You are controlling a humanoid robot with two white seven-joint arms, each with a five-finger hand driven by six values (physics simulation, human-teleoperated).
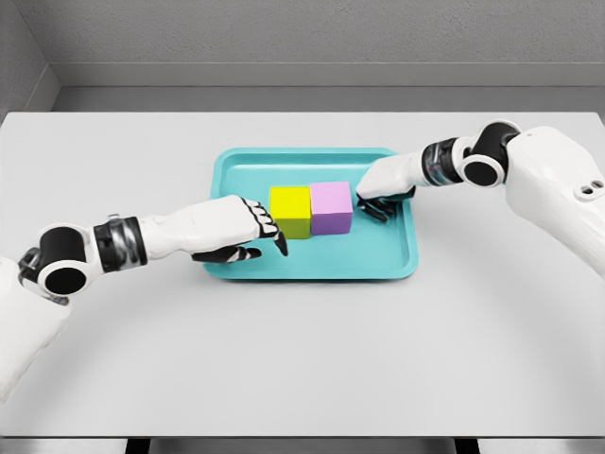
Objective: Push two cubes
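Cubes side by side, touching, in teal tray (397, 260): yellow cube (290, 210), pink cube (332, 206). Left hand (232, 230) and right hand (386, 184) curled, empty, flanking. Risk judged: uneven squeeze could buckle the pair or skid the tray.

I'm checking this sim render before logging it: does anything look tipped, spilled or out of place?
Nothing stands out. The yellow cube and purple cube sit upright, side by side, in the teal tray.
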